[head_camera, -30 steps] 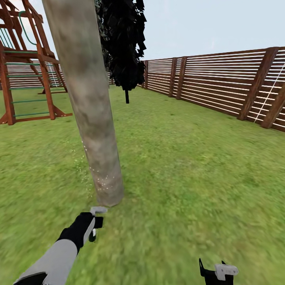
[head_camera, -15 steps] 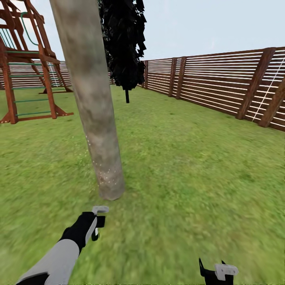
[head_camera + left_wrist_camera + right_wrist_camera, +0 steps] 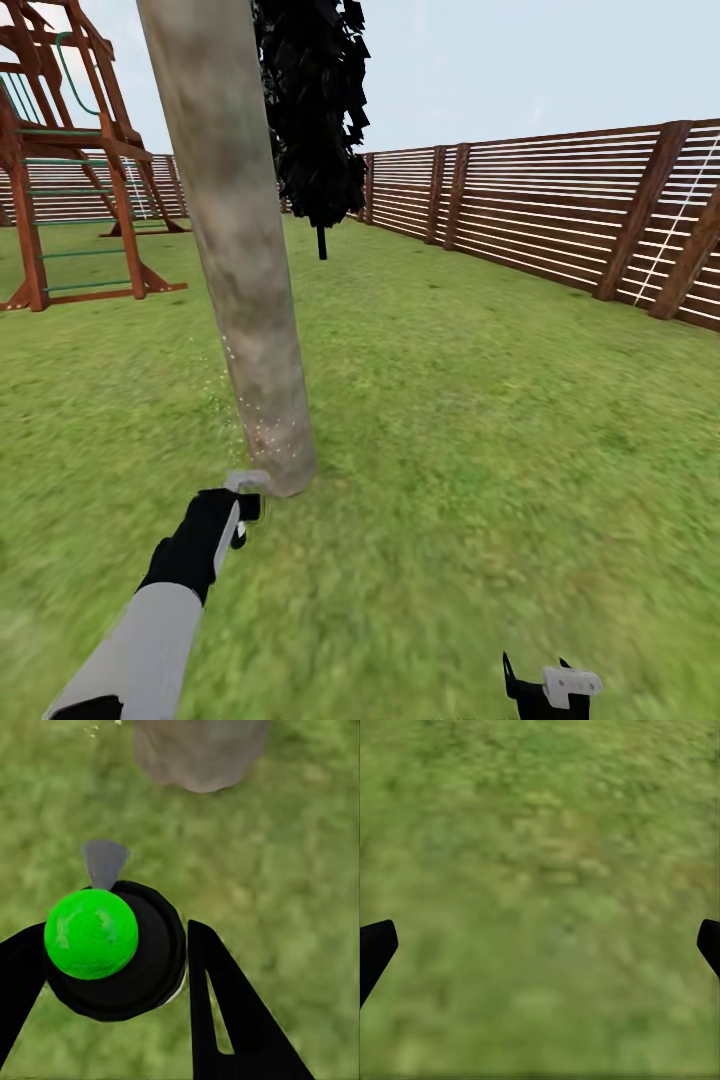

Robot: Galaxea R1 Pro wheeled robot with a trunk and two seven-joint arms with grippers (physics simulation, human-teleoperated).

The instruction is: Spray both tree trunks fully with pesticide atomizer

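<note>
The near tree trunk (image 3: 245,270) is a thick pale grey-beige column rising from the grass, with fine pale specks low on its bark. My left gripper (image 3: 240,508) is shut on the pesticide atomizer (image 3: 247,481), whose grey trigger head is still a gap short of the trunk's base. In the left wrist view the atomizer (image 3: 112,952) is a black round body with a bright green top and a grey nozzle, held between my black fingers (image 3: 225,1012), nozzle toward the trunk base (image 3: 199,750). My right gripper (image 3: 545,690) hangs open over grass (image 3: 540,945). The other tree (image 3: 315,120) stands farther back.
A red-brown slat fence (image 3: 560,210) runs along the right and back of the lawn. A wooden play frame (image 3: 60,170) stands at the back left. Open grass (image 3: 480,420) spreads to the right of the trunk.
My left gripper has moved the atomizer forward, from a gap short of the trunk's base to a smaller gap. The view has shifted slightly. The right gripper has stayed put.
</note>
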